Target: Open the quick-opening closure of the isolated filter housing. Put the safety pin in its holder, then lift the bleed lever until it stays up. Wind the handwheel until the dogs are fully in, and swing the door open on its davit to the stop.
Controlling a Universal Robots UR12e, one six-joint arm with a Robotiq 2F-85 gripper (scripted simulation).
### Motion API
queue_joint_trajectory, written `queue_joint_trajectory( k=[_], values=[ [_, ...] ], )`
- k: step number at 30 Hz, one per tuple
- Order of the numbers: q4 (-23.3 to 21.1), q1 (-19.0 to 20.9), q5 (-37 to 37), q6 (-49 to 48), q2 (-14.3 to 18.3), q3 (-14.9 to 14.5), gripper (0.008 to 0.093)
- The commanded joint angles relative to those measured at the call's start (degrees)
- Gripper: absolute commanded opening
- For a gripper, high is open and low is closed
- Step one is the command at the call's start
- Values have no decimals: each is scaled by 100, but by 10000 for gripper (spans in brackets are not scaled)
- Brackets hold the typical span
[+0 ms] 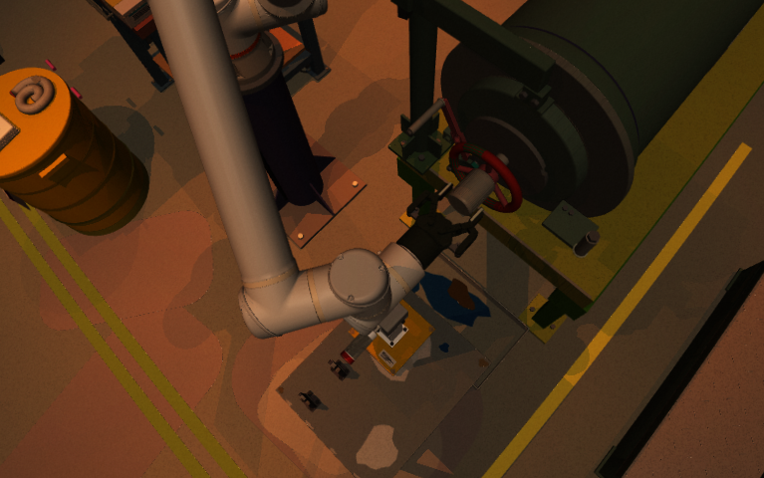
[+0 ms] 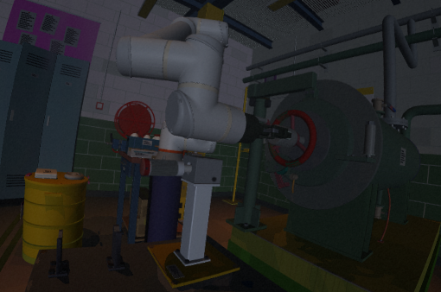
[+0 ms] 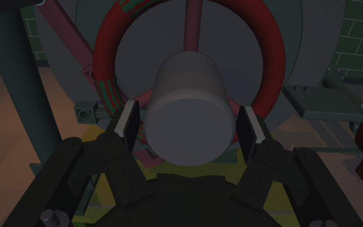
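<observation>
The red handwheel sits at the middle of the round door of the dark green filter housing, with a grey ribbed hub knob sticking out toward me. My gripper is open and holds nothing, its fingers standing on either side of the knob's front end. In the side camera the gripper is just short of the knob. The davit post stands left of the door, and a red bleed lever with a grey handle rises beside it.
An orange drum stands far left, away from the arm. A dark column on a base plate stands behind my arm. The yellow base plate of a grey post and a blue patch lie on the floor below the wrist.
</observation>
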Motion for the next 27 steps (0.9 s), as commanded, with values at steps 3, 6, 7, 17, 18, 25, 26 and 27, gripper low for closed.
queue_joint_trajectory(
  k=[3,6,7,17,18,25,26,27],
  values=[
    [0,0,0,0,-5,-4,800],
    [0,0,0,0,-5,-4,800],
    [0,0,0,0,-5,-4,800],
    [0,0,0,0,-5,-4,675],
    [0,0,0,0,-5,-4,655],
    [0,0,0,0,-5,-4,515],
    [0,0,0,0,-5,-4,495],
    [0,0,0,0,-5,-4,475]
  ],
)
